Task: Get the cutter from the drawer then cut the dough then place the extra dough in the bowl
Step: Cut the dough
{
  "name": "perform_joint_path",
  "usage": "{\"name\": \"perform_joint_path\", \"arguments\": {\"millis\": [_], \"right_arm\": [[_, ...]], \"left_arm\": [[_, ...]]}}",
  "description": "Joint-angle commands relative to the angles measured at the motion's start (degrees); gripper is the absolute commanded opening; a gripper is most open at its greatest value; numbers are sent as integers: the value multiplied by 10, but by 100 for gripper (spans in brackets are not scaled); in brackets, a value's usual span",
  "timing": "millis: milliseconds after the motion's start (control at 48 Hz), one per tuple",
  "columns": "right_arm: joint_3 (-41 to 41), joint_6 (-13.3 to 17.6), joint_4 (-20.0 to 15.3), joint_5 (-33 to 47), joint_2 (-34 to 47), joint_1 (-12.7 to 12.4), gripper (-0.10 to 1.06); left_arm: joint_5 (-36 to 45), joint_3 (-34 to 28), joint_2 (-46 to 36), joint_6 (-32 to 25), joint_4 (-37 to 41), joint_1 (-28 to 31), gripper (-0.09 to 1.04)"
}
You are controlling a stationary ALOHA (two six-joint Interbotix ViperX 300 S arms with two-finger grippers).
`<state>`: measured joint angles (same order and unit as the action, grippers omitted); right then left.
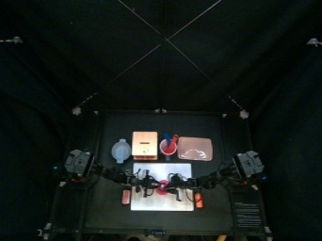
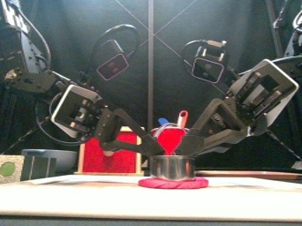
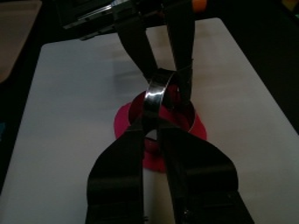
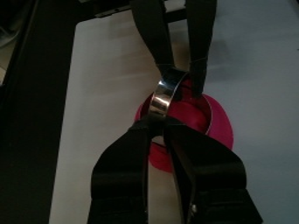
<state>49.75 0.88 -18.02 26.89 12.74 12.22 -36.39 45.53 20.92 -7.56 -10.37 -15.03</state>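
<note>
The round metal cutter (image 2: 172, 168) stands on the flat pink dough (image 2: 172, 184) in the middle of the white cutting board (image 1: 161, 202). Both arms lean in over it from either side. My left gripper (image 3: 159, 115) is shut on the cutter (image 3: 162, 91) from one side, and the pink dough (image 3: 131, 122) spreads beneath. My right gripper (image 4: 163, 118) is shut on the cutter (image 4: 165, 93) from the opposite side, above the dough (image 4: 216, 122). From above, the left gripper (image 1: 149, 184) and right gripper (image 1: 179, 186) meet over the board and hide the cutter.
Behind the board stand the blue-grey bowl (image 1: 120, 149) at the left, the wooden box (image 1: 145, 143) with its red drawer front (image 2: 106, 152), the red cup (image 1: 170, 144) with toy knives, and the pink tray (image 1: 195, 147) at the right.
</note>
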Motion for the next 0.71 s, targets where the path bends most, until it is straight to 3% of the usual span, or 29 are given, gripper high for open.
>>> {"name": "perform_joint_path", "arguments": {"millis": [21, 708], "right_arm": [[-2, 5, 1, -36, 7, -42, 49], [-4, 7, 11, -81, 15, -45, 49]], "left_arm": [[38, 4, 19, -1, 13, -34, 38], [69, -2, 25, -2, 17, -41, 38]]}}
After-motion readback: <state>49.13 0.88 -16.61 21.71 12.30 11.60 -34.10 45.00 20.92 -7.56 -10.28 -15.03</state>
